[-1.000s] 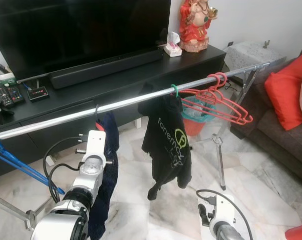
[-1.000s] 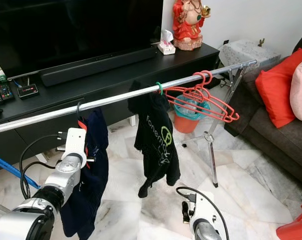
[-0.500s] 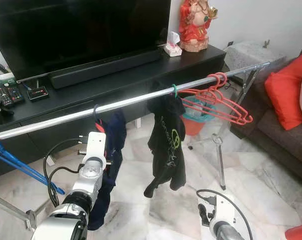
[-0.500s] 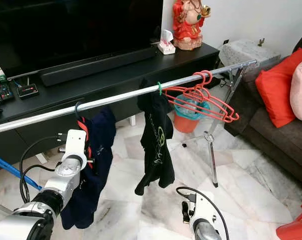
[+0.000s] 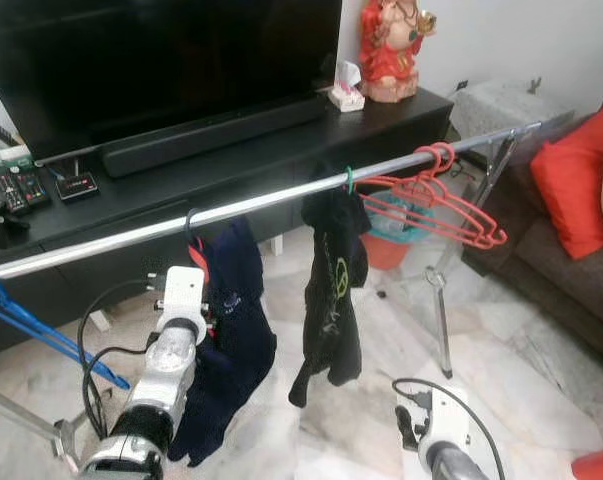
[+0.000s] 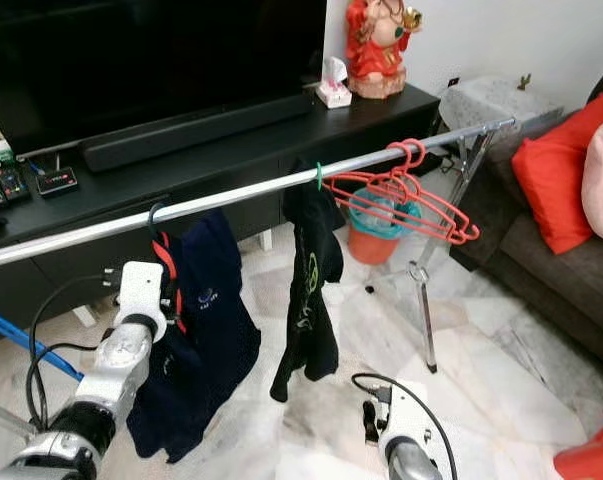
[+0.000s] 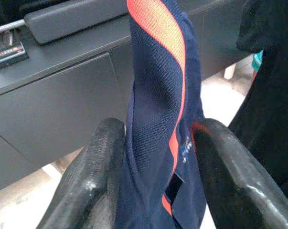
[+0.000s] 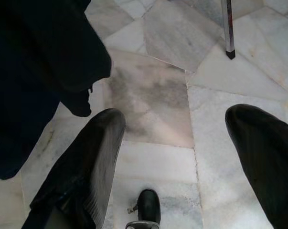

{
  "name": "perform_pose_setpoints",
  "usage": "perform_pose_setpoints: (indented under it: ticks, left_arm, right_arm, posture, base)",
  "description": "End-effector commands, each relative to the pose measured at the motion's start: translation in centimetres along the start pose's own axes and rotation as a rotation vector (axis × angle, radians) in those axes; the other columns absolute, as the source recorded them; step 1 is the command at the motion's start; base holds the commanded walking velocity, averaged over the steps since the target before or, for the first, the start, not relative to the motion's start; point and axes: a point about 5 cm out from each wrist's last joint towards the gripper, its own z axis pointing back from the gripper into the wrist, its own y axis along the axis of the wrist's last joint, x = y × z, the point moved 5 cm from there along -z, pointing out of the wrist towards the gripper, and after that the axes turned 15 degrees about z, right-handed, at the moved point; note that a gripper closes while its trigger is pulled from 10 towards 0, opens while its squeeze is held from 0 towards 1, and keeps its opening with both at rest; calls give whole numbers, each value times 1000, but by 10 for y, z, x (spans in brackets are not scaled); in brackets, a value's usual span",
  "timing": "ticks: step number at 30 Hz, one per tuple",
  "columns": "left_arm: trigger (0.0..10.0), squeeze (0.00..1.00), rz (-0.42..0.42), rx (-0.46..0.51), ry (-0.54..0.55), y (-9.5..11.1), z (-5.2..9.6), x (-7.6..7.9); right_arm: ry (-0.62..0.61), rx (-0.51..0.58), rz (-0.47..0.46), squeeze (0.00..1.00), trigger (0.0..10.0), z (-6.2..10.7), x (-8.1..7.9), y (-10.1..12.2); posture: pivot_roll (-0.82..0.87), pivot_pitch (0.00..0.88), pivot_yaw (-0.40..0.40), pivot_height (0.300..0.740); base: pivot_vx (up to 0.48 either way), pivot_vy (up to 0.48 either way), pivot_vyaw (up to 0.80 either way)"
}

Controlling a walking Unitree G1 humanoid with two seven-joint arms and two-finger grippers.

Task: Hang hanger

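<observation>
The left hand [image 7: 153, 157] was open around the navy shirt [image 5: 226, 350], whose hanger [image 6: 161, 240] hooked the rail [image 5: 261, 205] at centre left. The right hand [image 8: 182, 157], fingers apart, hung over the floor [image 8: 158, 95].

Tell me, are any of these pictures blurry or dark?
Eye views: evenly lit, fairly sharp, with glare along the rail. Left wrist view: the shirt fills it close up, its weave soft. Right wrist view: bright floor, the black cloth nearly featureless.
</observation>
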Motion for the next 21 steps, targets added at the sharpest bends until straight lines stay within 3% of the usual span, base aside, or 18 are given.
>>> perform_pose_setpoints:
  ticks: [1,7,10,11,12,21]
  left_arm:
    - [10000,1000,14,39,-13,9,2,0]
    - [10000,1000,39,144,-22,28,20,-8]
    - [10000,1000,29,149,-35,29,26,-9]
    - [10000,541,22,149,-47,29,28,-8]
    - [10000,0,6,150,-57,29,29,-6]
    - [10000,0,-9,168,-96,38,31,7]
  right_arm:
    - [-10,-4,-8,0,10000,0,3,-2]
    - [-10,-4,-6,0,10000,1,3,-3]
    - [-9,-5,-4,0,10000,1,2,-3]
    - [-9,-6,-5,0,10000,1,2,-3]
    - [-7,-7,-3,0,10000,1,2,-3]
    - [-6,-9,-4,0,10000,1,1,-5]
  posture:
    - [-9,0,-22,740]
    - [-9,0,-20,740]
    - [-5,0,-22,740]
    - [-4,0,-22,740]
    - [-3,0,-22,740]
    - [-11,0,-16,740]
  base:
    - [0,0,0]
    - [0,0,0]
    - [0,0,0]
    - [0,0,0]
    - [0,0,0]
    - [0,0,0]
